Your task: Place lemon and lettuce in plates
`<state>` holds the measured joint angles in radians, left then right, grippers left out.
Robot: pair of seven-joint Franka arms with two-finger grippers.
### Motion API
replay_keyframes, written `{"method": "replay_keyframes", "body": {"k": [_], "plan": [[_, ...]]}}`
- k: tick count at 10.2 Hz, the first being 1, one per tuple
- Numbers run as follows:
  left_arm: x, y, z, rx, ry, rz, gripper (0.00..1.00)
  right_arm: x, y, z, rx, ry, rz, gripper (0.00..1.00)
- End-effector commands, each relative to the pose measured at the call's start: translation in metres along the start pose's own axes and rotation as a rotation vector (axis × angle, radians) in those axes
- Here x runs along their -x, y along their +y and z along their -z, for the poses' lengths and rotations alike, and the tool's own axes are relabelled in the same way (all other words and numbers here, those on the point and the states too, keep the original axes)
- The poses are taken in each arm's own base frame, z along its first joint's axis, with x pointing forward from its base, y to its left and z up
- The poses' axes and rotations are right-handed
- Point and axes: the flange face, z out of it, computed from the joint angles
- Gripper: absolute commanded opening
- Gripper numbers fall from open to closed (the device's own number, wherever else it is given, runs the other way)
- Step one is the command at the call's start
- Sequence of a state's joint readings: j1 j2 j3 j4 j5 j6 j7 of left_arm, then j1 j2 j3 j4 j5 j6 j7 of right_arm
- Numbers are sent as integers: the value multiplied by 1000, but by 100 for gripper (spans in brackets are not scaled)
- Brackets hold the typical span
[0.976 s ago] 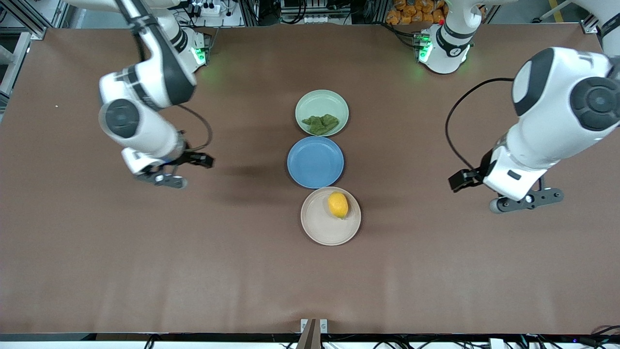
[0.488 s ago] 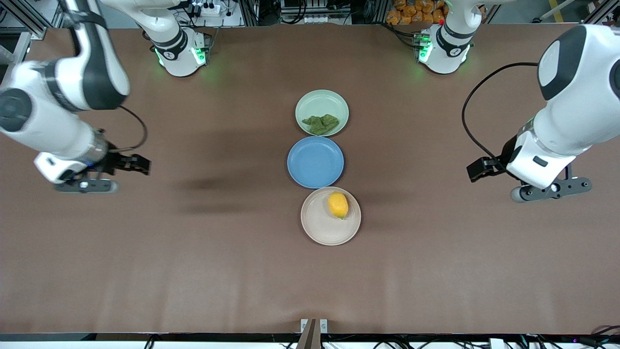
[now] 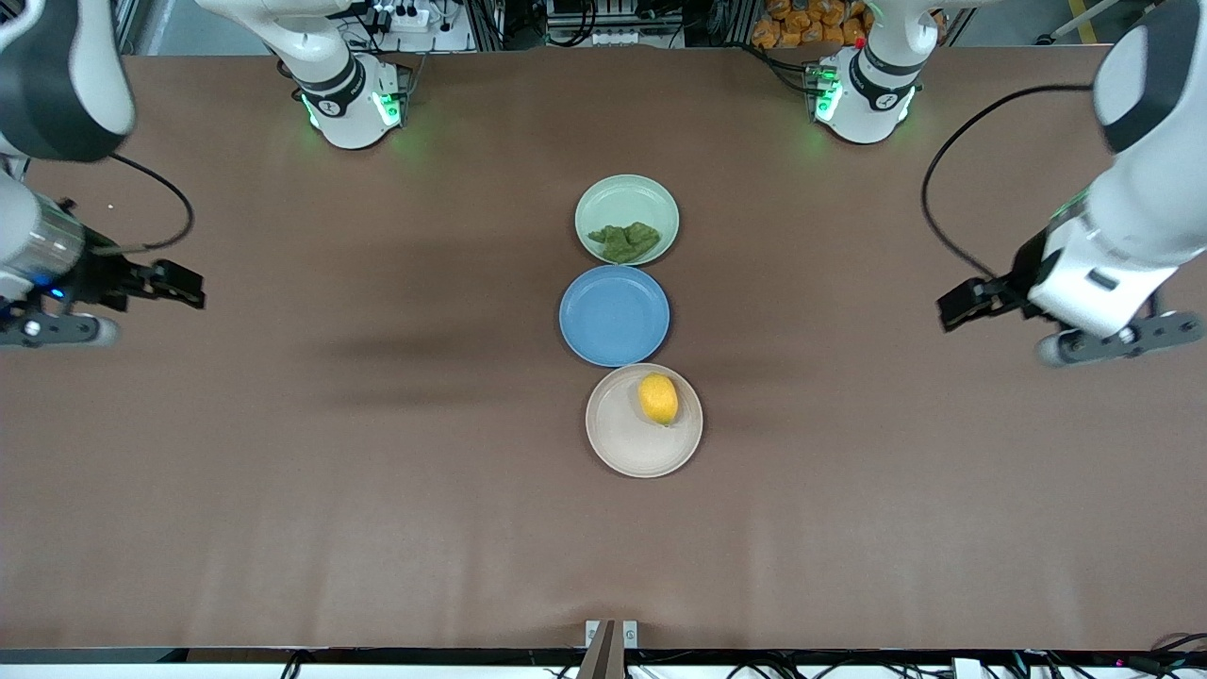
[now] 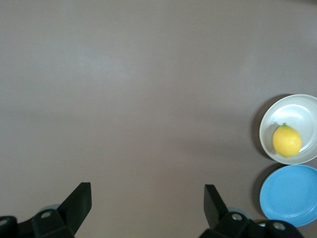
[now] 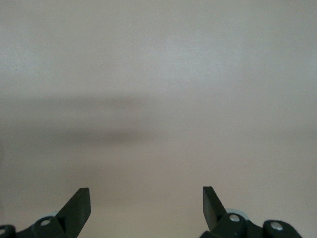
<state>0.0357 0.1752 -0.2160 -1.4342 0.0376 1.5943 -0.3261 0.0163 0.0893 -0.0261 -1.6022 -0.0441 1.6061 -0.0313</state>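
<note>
A big brown desk (image 3: pixel 377 490) fills the room's middle, with 3 plates in a row down its center. The mint green plate (image 3: pixel 651 200) sits farthest from the front camera. The lettuce (image 3: pixel 624 241) lies in it, a dark green wrinkly piece. Next comes the blue plate (image 3: pixel 614 315), touching or almost touching the plates on each side. Nearest the front camera is the cream plate (image 3: pixel 627 438). The lemon (image 3: pixel 658 398) rests in it, close to the rim on the side toward the blue plate.

The left gripper (image 3: pixel 1099 344) hangs over bare desk at the left arm's end, well apart from the plates. Its 2 fingers are spread wide and hold nothing. Its wrist view shows the lemon (image 4: pixel 287 141) in the cream plate (image 4: pixel 297 106), with the blue plate (image 4: pixel 290 196) beside it.

The right gripper (image 3: pixel 57 330) hangs over bare desk at the right arm's end, also well apart from the plates. Its fingers (image 5: pixel 77 208) are spread wide too, with nothing between them.
</note>
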Motion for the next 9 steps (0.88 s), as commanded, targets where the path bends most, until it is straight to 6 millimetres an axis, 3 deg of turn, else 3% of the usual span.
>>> {"method": "replay_keyframes", "body": {"k": [1, 3, 5, 6, 8, 9], "plan": [[11, -41, 28, 72, -4, -125, 100, 9, 0, 33, 11, -2, -18, 100], [11, -58, 32, 61, 5, -234, 100, 18, 0, 52, 9, 24, -38, 100], [28, -52, 42, 66, -24, -222, 100, 23, 1, 66, 7, 38, -41, 100], [36, -49, 53, 66, -13, -135, 100, 25, -2, 74, 9, 43, -35, 100], [48, -32, 56, 46, -37, -53, 100, 29, 0, 79, 8, 50, -38, 100], [50, -36, 61, 48, -28, -42, 100, 32, -1, 84, 7, 59, -37, 100]]}}
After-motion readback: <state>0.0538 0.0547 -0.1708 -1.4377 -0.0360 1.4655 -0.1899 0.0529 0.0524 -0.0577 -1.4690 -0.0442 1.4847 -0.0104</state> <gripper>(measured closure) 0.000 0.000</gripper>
